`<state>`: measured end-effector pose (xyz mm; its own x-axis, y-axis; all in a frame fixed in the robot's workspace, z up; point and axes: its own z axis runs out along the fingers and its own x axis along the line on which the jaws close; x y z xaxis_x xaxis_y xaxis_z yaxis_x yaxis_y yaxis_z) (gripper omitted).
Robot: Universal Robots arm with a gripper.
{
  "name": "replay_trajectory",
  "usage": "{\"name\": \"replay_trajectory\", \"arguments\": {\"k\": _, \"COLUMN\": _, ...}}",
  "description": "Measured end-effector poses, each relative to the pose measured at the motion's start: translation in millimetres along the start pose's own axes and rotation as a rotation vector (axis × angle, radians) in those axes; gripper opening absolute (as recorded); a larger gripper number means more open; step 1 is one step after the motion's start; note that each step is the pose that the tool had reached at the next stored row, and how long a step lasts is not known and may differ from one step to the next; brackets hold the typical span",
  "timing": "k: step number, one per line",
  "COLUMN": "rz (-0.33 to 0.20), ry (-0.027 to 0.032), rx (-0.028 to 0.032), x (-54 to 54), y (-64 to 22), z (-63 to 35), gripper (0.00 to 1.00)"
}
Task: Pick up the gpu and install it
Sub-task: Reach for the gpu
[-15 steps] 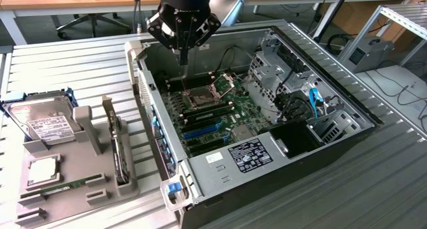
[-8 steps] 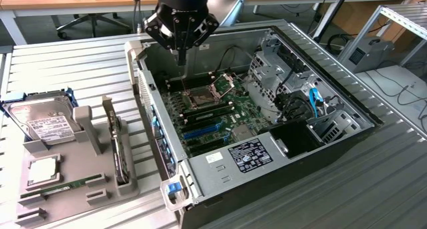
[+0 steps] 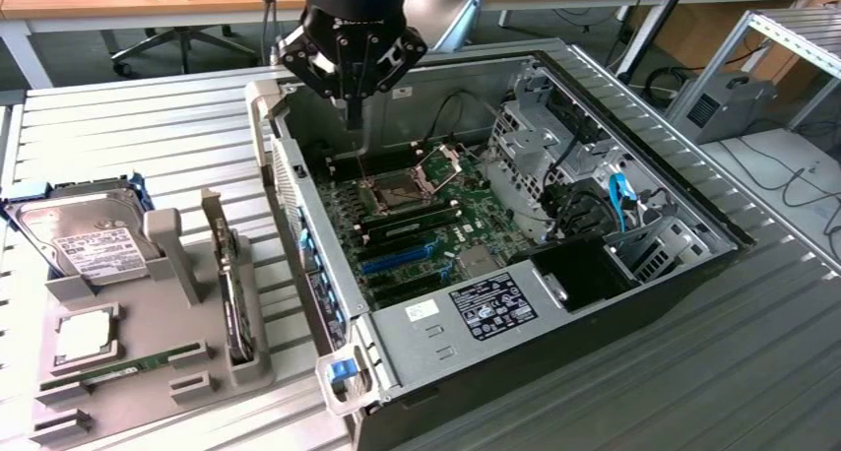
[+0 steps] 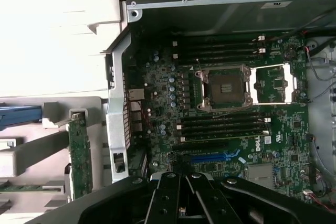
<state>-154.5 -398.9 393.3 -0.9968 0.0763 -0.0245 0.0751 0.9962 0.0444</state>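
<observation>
Slatted metal table [image 3: 132, 126], desks and a chair beyond. On it I count one open case [image 3: 671, 175] and, at the exterior view's left, one grey holder [image 3: 132, 392]. The holder carries four parts: one hard drive [image 3: 82, 242], one square chip [image 3: 86, 333], one memory stick [image 3: 145, 362] and one gpu [image 3: 234, 293].

The gpu stands on edge in a slot at the holder's side nearest the case, untouched. From the exterior view it reads as a thin, dark upright card. The wrist view shows its narrow green board [image 4: 80, 156] dotted with small parts; I can't make out a fan.

The gripper [image 3: 353, 116] hangs over the far left corner of the case, clenched on nothing. The wrist view looks past its black fingers [image 4: 168, 192] onto the motherboard [image 4: 236, 145], with the open socket [image 4: 223, 87].
</observation>
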Motion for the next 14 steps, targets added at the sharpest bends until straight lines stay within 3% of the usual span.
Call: {"name": "replay_trajectory", "arguments": {"k": 14, "rz": 0.0, "ry": 0.0, "rx": 0.0, "x": 11.5, "y": -0.9, "z": -0.3, "gripper": 0.11}}
